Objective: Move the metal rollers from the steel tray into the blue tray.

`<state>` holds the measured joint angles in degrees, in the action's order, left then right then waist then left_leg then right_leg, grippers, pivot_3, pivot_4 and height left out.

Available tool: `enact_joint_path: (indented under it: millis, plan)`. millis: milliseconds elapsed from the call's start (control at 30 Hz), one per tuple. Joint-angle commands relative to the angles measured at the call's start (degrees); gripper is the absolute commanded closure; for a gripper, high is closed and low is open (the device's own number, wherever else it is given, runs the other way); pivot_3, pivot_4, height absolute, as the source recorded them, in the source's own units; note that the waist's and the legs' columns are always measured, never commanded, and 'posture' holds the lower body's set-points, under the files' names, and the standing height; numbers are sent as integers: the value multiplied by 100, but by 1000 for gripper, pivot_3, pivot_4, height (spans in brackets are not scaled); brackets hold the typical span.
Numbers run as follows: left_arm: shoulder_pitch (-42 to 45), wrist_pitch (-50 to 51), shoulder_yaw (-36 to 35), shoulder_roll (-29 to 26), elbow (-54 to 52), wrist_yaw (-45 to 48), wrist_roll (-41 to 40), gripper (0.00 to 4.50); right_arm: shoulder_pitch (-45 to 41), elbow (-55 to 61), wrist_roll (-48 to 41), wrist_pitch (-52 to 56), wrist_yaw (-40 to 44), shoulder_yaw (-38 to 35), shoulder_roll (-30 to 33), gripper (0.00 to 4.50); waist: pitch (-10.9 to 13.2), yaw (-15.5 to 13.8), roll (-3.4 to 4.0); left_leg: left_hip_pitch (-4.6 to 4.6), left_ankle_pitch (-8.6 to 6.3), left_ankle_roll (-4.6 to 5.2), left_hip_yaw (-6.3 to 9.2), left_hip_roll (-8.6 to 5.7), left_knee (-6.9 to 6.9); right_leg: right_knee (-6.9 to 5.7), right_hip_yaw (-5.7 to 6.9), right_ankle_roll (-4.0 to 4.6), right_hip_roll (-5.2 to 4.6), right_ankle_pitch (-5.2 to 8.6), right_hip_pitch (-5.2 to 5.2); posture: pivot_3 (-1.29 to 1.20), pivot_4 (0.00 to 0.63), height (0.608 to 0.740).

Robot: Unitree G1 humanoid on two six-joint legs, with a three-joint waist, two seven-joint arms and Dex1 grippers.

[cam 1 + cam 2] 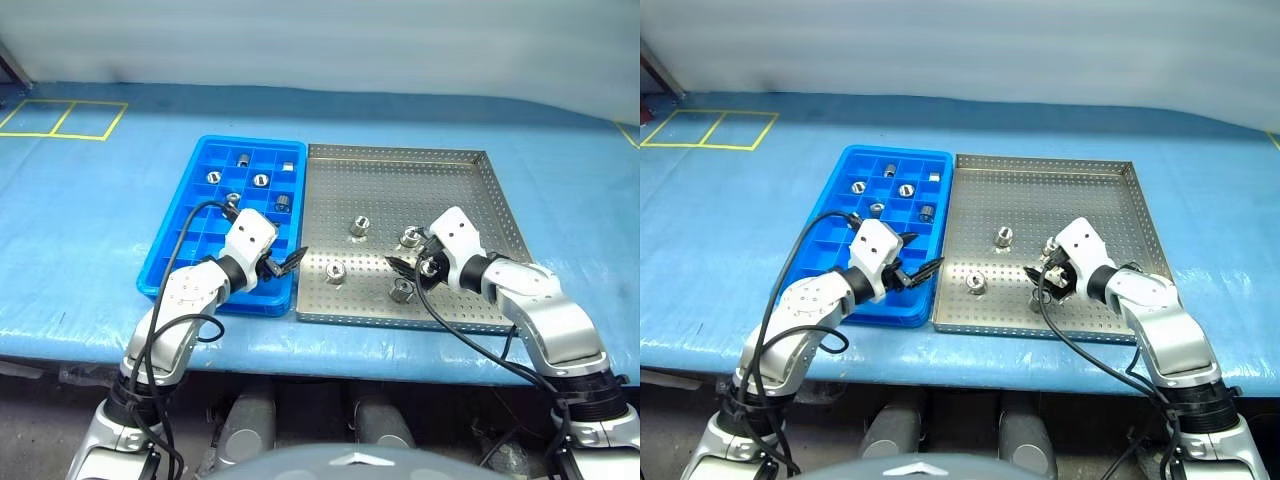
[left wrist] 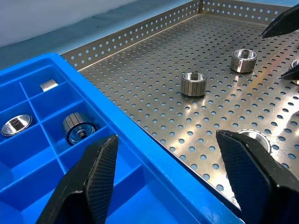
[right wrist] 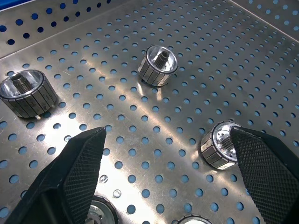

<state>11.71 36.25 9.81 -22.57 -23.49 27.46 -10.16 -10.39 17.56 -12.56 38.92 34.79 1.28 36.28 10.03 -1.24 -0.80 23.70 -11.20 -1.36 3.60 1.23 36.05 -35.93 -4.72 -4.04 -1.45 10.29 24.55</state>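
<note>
Right end effector spread wide, empty, low over the grey perforated steel tray; small shiny silver metal rollers lay just ahead and beside its fingers. Left end effector wide, empty, over the bright blue gridded plastic tray rim.

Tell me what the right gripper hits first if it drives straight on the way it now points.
Probably the bare perforated floor of the steel tray. The right gripper is open and angled down at it, with one metal roller against its finger. Depth is hard to judge.

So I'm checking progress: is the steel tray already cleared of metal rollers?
No, several metal rollers still sit on the steel tray, near the open right gripper.
</note>
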Motion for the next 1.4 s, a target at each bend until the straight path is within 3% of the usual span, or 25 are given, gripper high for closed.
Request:
enact_joint_path:
  millis: [33, 1400]
  plan:
    - [79, 10, -75, 40, -297, -32, -67, 832, -110, 66, 44, -156, -8, -58, 20, 34, 0, 0, 0, 0, 0, 0, 0, 0, 0, 0, 0, 0, 0, 0, 0, 177, 150, 740]
    - [362, -40, -140, -100, -162, 66, -41, 832, 248, 334, -3, -153, -229, -363, -2, 34, 0, 105, 0, 0, 0, 0, -1, 0, 0, 1, 0, 0, 0, 0, 1, 85, 150, 740]
